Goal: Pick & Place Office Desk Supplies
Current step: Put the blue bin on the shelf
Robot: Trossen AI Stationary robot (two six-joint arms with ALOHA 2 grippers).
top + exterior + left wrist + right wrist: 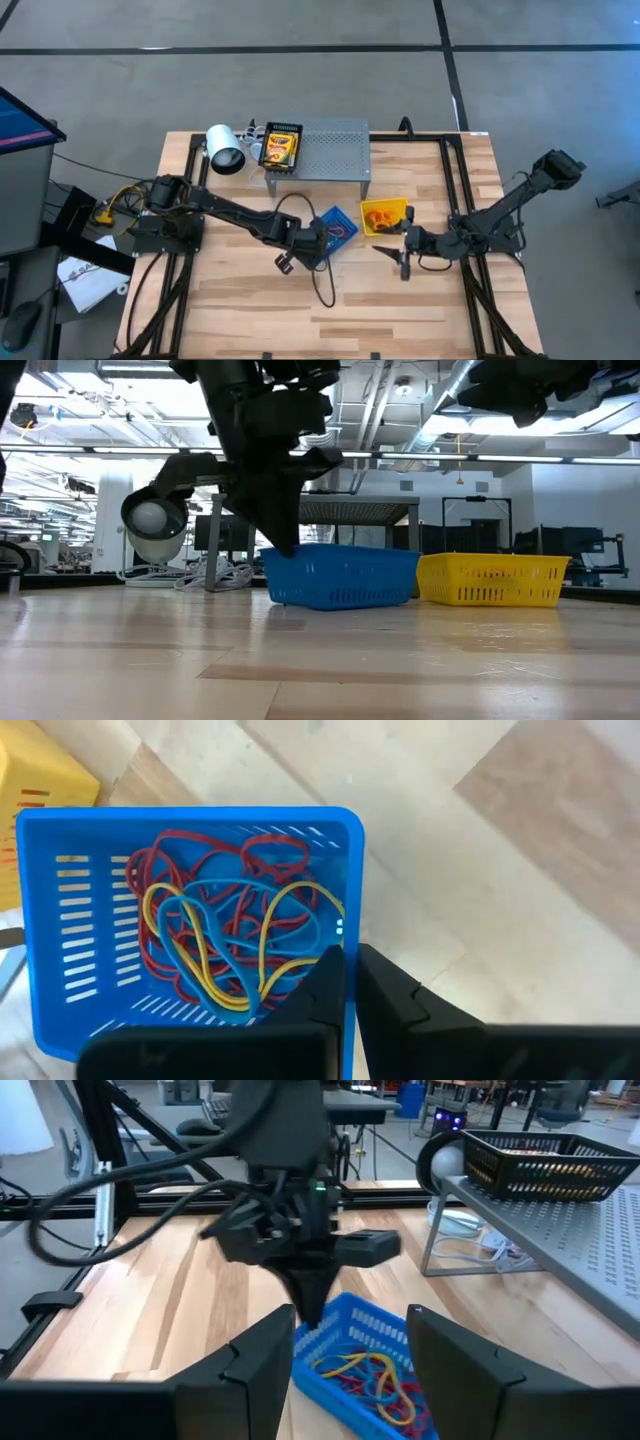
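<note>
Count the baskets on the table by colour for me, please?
Blue basket: 1
Yellow basket: 1
Black basket, on the grey shelf: 1
Total: 3 baskets

In the high view the shelf [335, 150] stands at upper centre, with the lamp [225, 150] to its left and a crayon tray [280, 146] on its left end. Below it, two baskets [337, 227] [386, 217] sit side by side, the bands [225, 935] in the left one.
</note>
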